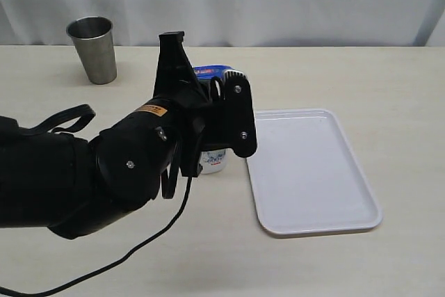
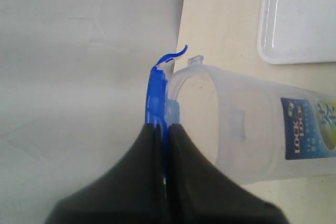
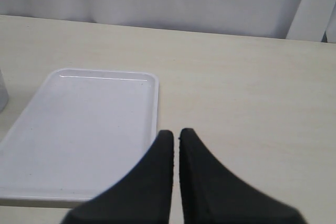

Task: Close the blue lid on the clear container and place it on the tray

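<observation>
The left jaws were squeezed right down on the edge of the small rounded-square blue plastic lid (image 2: 156, 95), with basically no gap and just the blue rim sandwiched between them. The lid was edge-on just off the open mouth of the tall, narrow clear plastic container (image 2: 236, 124) with the blue-and-white label. One snap flap (image 2: 173, 55), on the side away from the jaws, was curled outward rather than pressed down. So the container's body sat just beside the jaws, not between them. Only the lid's edge was in the pinch.

In the exterior view the container stood upright around the middle of the beige surface (image 1: 361, 74), mostly hidden behind the black left arm (image 1: 104, 172). Only its bottom end and a sliver of blue on top were showing. I honestly couldn't tell if its base was resting on the surface or a hair off it. It was just off the left long side of the flat white rectangular plastic tray (image 1: 313, 172), near the tray's back left corner and not on it. The tray lay toward the surface's front right.

The right jaws were closed tip to tip with nothing in them, over the surface near the tray.

Head count: one blue lid, one clear container, one white tray, and one tapered steel cup (image 1: 92, 48). The cup stood upright near the back edge toward the left corner, well apart from the rest.
</observation>
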